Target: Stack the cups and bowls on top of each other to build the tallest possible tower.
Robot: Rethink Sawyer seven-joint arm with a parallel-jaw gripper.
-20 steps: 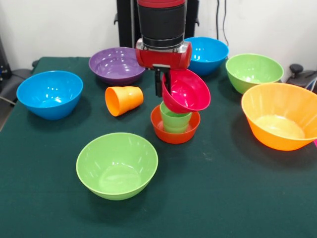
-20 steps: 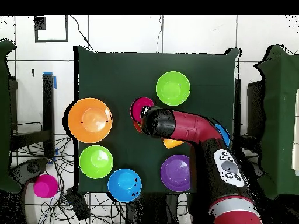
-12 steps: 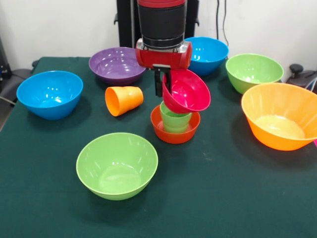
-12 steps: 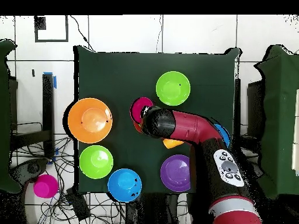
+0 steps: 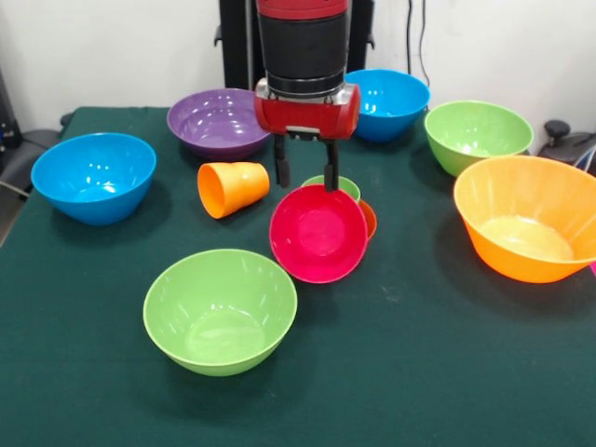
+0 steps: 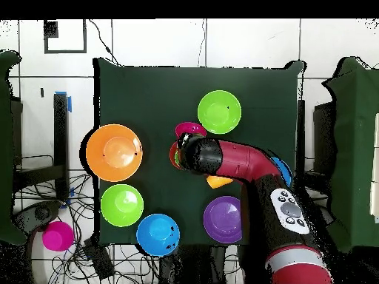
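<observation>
Magenta bowl (image 5: pixel 318 234): small, glossy, tipped on its side, opening toward the camera, leaning against the orange-red bowl (image 5: pixel 369 218). Light green bowl (image 5: pixel 220 310) nearer and to its left. Light green cup (image 5: pixel 332 184) stands upright in the orange-red bowl just behind. Gripper (image 5: pixel 304 165) above, jaws apart, holding nothing. Orange cup (image 5: pixel 233 188) on its side, left. Purple bowl (image 5: pixel 219 120) farther back.

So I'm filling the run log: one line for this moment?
gripper: open | magenta bowl: released, tipped on edge against orange-red bowl | green cup: inside that bowl
</observation>
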